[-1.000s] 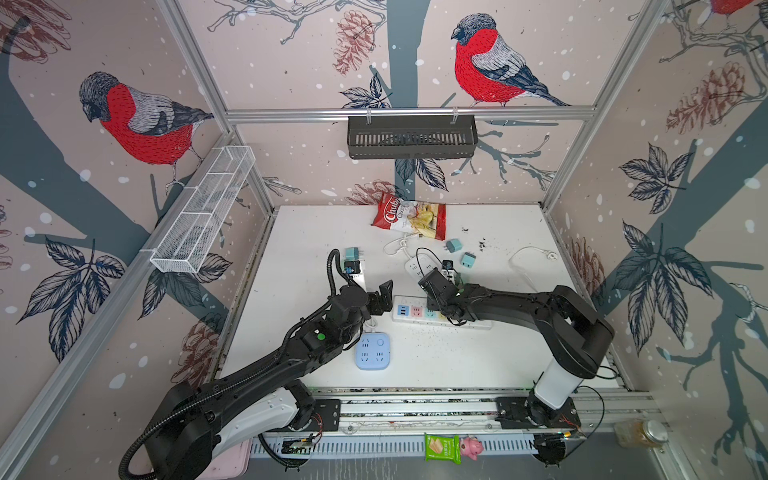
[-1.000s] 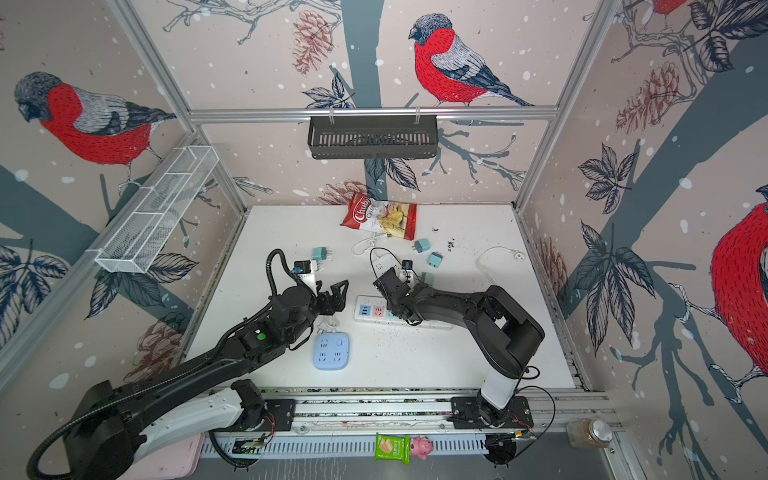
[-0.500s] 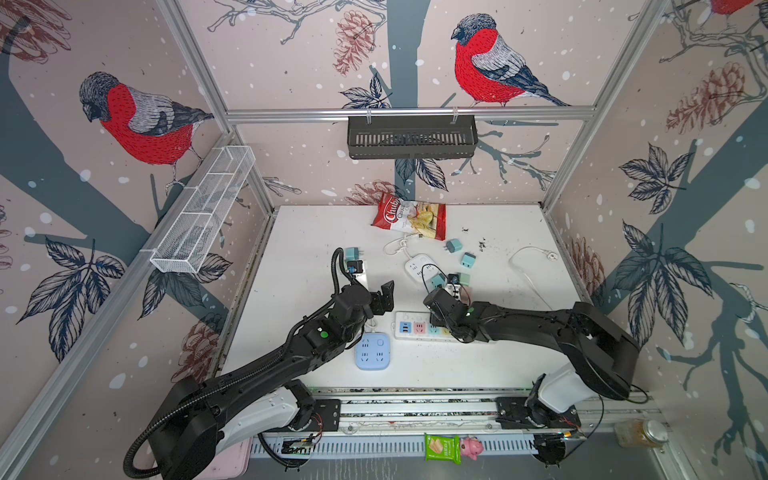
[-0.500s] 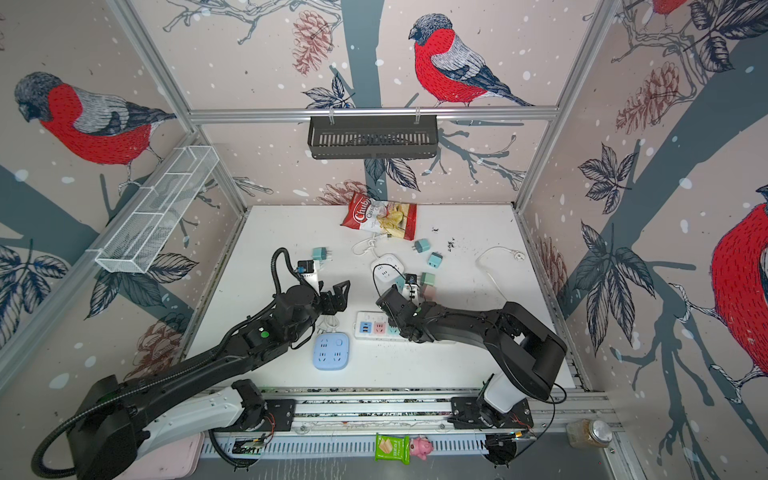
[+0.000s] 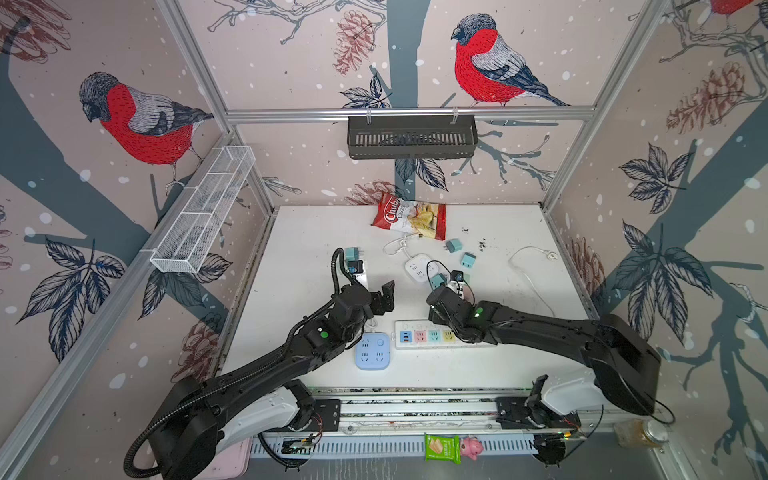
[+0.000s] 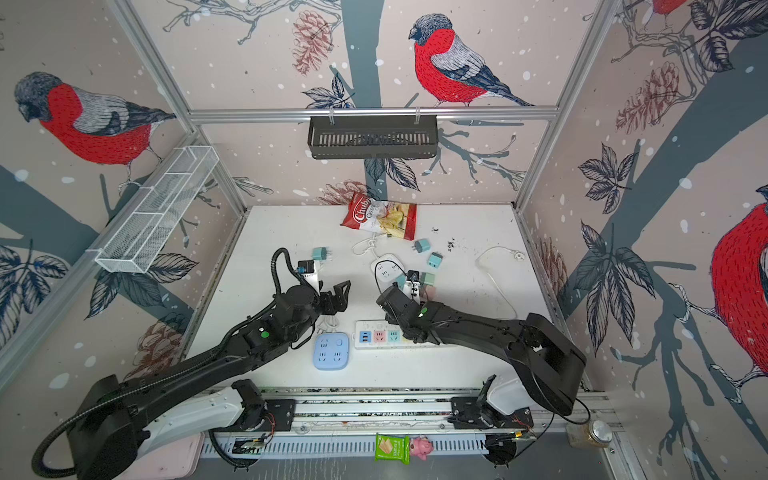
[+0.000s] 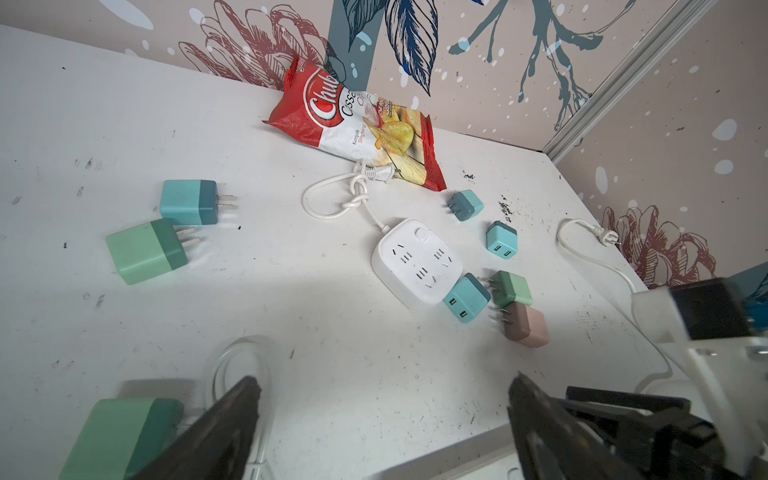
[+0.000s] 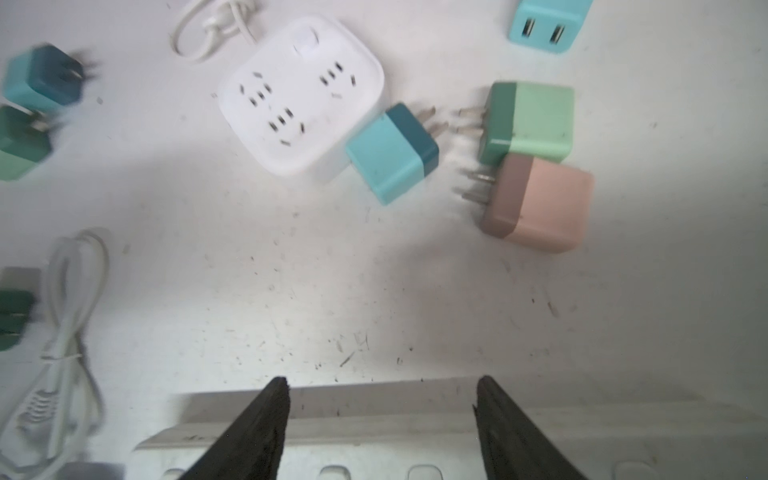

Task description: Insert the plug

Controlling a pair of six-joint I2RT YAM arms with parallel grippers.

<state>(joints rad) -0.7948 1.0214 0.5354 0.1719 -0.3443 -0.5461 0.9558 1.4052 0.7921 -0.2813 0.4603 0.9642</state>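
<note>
1. The white table (image 7: pixel 124 104) is matt, scuffed and speckled.
2. The square white plastic socket block (image 7: pixel 417 262) is smooth, faintly glossy.
3. The red-and-white crisp bag (image 7: pixel 357 129) is shiny crinkled film.
4. The pink cube-shaped plug (image 8: pixel 540 203) is matt plastic with metal prongs.

At back of bench (image 5: pixel 307 249): snack bag (image 5: pixel 409 215). Just before it: square outlet block (image 5: pixel 420 268), knotted cord (image 7: pixel 358 195) between. Right of that block: five plugs (image 5: pixel 454 246). Near front edge: power strip (image 5: pixel 419 336); just left of it, rounded outlet block (image 5: pixel 372 352). Far right: loose cord (image 5: pixel 552 256).
</note>
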